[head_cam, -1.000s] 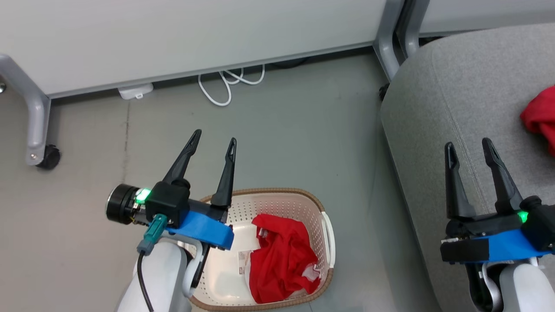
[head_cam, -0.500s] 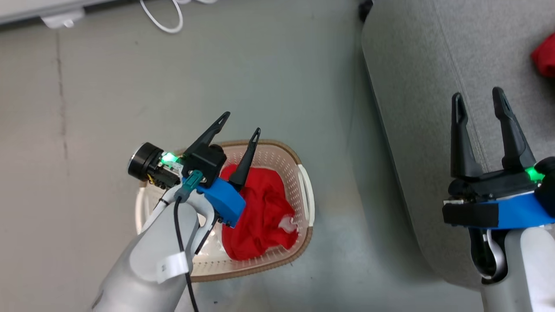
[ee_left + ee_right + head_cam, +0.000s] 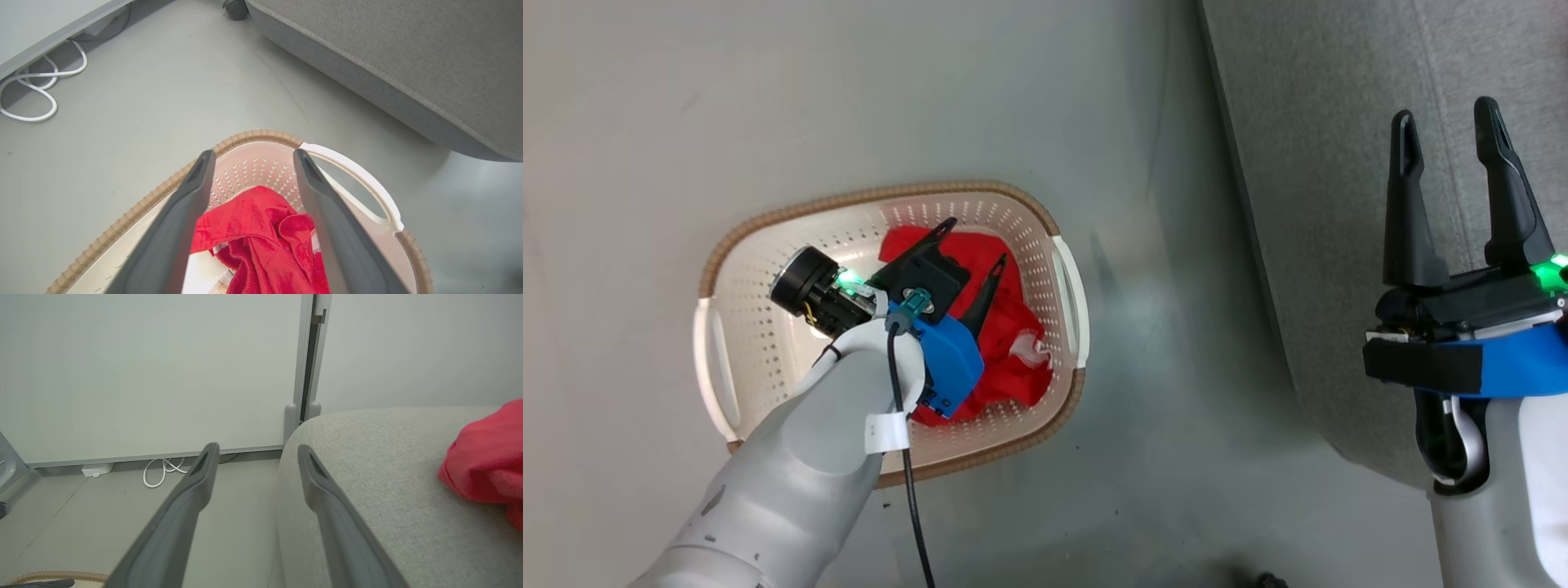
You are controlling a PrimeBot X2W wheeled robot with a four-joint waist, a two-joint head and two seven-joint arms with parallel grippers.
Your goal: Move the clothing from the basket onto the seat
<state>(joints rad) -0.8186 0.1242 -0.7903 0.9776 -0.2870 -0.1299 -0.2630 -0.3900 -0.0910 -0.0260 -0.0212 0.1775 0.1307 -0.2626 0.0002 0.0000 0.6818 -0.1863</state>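
Note:
The cream basket (image 3: pixel 768 224) with a brown rim stands on the floor, holding crumpled red clothing (image 3: pixel 1013 359) in its right half. My left gripper (image 3: pixel 977 240) reaches down inside the basket over the clothing, open, with nothing between its fingers. In the left wrist view the red clothing (image 3: pixel 253 220) lies below and between the spread fingers of the left gripper (image 3: pixel 253 153), near the basket's far rim (image 3: pixel 253 134). My right gripper (image 3: pixel 1444 112) hovers open and empty over the grey seat (image 3: pixel 1307 122). Another red garment (image 3: pixel 486 457) lies on the seat (image 3: pixel 367 457).
The seat's rounded side (image 3: pixel 388 49) rises just right of the basket, with a strip of grey floor (image 3: pixel 1160 343) between them. A white cable (image 3: pixel 163 469) loops at the foot of the pale wall panel (image 3: pixel 143 375). The basket's white handle (image 3: pixel 359 175) faces the seat.
The head camera has tilted down, shifting the whole picture. My left gripper has gone down from above the basket's far rim into the basket, over the red clothing. The right gripper stays open.

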